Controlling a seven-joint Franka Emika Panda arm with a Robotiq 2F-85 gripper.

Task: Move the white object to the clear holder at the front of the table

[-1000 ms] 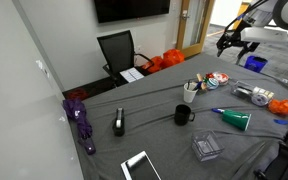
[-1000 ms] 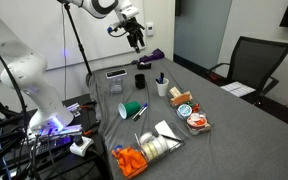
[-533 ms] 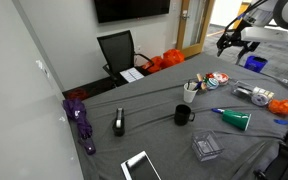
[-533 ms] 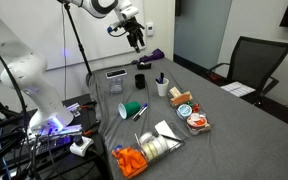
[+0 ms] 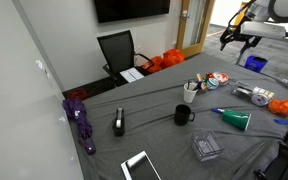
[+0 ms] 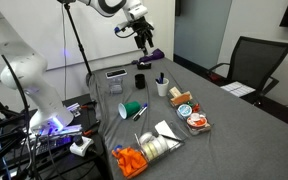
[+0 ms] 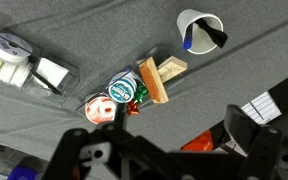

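End effector: the end effector (image 5: 234,43) hangs high above the far end of the bench (image 5: 149,135), its fingers spread apart and holding nothing; it shows in both exterior views.
White object: the white object (image 6: 167,130) lies flat inside a clear box, just beside the tape rolls (image 6: 159,147). The wrist view shows the same pairing, the slab (image 7: 52,70) next to the rolls (image 7: 4,60).
Clear holder: the clear holder (image 5: 206,147) sits on the bench near its front edge, well apart from the white object; whether anything is in it cannot be told at this size.
Between the two: a green cup (image 5: 236,119) lies on its side and a black mug (image 5: 183,115) stands upright.
Tablet: a white-framed tablet (image 5: 141,166) rests flat at the front edge, near the clear holder.
Under the wrist camera: a white cup with pens (image 7: 199,30), round snack lids (image 7: 124,90) and a brown block (image 7: 154,80) lie on the cloth below the end effector.
Contact: the end effector touches nothing on the bench.
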